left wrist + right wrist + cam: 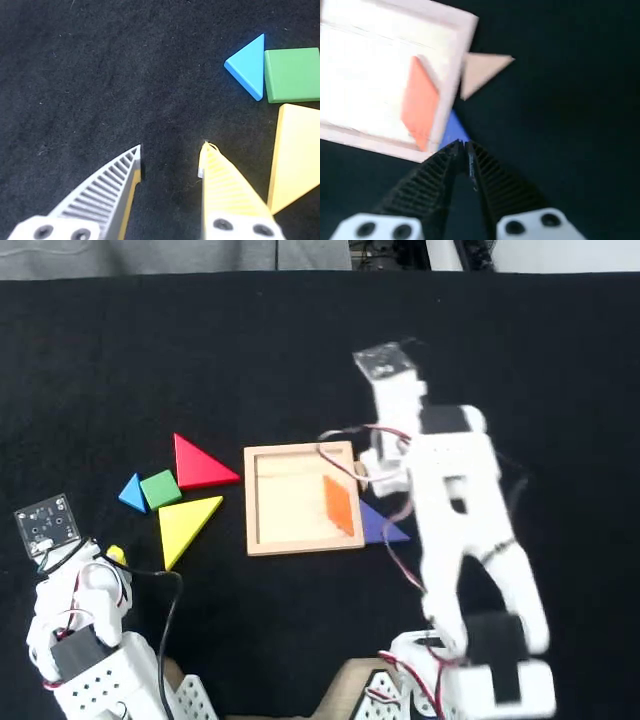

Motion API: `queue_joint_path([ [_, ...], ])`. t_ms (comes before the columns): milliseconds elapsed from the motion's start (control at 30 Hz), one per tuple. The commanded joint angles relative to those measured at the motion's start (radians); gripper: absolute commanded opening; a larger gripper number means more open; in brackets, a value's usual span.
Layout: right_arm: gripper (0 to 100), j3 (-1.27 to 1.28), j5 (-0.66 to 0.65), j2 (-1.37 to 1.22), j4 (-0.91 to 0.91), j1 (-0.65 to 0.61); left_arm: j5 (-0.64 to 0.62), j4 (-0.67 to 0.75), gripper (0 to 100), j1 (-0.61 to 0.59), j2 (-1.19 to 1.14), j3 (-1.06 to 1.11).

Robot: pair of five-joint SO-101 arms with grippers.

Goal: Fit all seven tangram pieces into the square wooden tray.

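- Released left gripper (170, 150) above the surface (100, 75), yellow triangle (295, 155) cut off at edge.
- Clenched right gripper (464, 145), empty, partly masking blue triangle (453, 131) beside tray (464, 45).

Black cloth (150, 360) spread under me, covers whole table, flecked with lint. Beyond its far edge: grey strip (150, 255) at left, dark clutter (400, 252) right of centre, white patch (560, 254) far right. Near edge, right of centre: tan board (340, 690).
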State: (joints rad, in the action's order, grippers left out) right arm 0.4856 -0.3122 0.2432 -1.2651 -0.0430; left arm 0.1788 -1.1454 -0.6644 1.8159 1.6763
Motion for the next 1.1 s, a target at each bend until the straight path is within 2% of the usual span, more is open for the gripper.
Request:
queue_joint_path([
  [0, 1.1, 0.117, -0.101, 0.105, 0.057, 0.043, 0.000, 0.014, 20, 0.010, 0.003, 0.015],
  [100, 1.1, 0.209, -0.199, 0.107, 0.104, 0.038, 0.000, 0.014, 19, 0.010, 0.003, 0.015],
  [333, 1.1, 0.234, -0.198, -0.005, 0.178, 0.037, 0.000, 0.014, 19, 0.008, 0.003, 0.016],
  [533, 1.1, 0.179, -0.095, -0.097, 0.250, -0.043, 0.000, 0.014, 19, 0.008, 0.003, 0.016],
  [700, 1.1, 0.171, -0.071, -0.159, 0.256, -0.107, 0.000, 0.014, 19, 0.007, 0.003, 0.016],
  [867, 1.1, 0.159, -0.074, -0.223, 0.292, -0.083, 0.000, 0.014, 19, 0.007, 0.003, 0.016],
  [1067, 2.4, 0.143, -0.081, -0.249, 0.305, 0.034, 0.000, 0.014, 19, 0.007, 0.003, 0.016],
])
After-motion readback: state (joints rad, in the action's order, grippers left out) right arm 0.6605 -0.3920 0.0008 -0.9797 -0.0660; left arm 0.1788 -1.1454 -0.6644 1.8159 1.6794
